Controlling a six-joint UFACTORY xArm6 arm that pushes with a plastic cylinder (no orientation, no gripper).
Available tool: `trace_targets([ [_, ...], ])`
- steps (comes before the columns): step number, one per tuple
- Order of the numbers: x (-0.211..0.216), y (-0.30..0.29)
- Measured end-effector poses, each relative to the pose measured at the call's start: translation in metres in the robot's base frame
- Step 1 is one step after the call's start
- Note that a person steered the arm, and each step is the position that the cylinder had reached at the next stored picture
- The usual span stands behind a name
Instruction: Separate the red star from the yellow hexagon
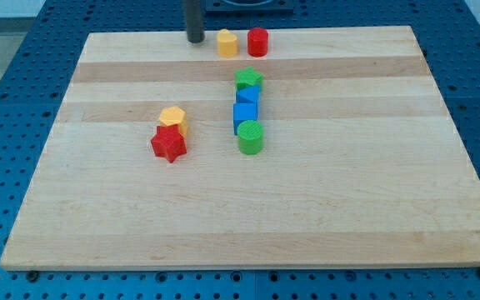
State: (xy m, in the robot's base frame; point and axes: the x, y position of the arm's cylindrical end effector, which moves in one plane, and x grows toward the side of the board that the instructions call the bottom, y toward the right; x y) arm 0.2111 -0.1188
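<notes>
A red star [168, 143] lies left of the board's middle. A yellow hexagon [173, 119] touches it just above, toward the view's top. My tip [196, 38] rests at the top edge of the board, well above both blocks and a little to their right. It stands just left of a second yellow block [227, 42].
A red cylinder [258, 41] sits right of the yellow block at the top. A column near the middle holds a green star [248, 80], two blue blocks [247, 97] [244, 116] and a green cylinder [250, 137]. The wooden board [348, 208] lies on a blue pegboard table.
</notes>
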Motion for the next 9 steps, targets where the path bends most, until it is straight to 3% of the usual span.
trace_targets([
  [1,0.015,-0.008],
  [3,0.016,0.055],
  [4,0.019,0.034],
  [5,0.051,-0.030],
  [6,0.124,-0.076],
  [8,0.280,-0.088],
  [9,0.307,-0.055],
])
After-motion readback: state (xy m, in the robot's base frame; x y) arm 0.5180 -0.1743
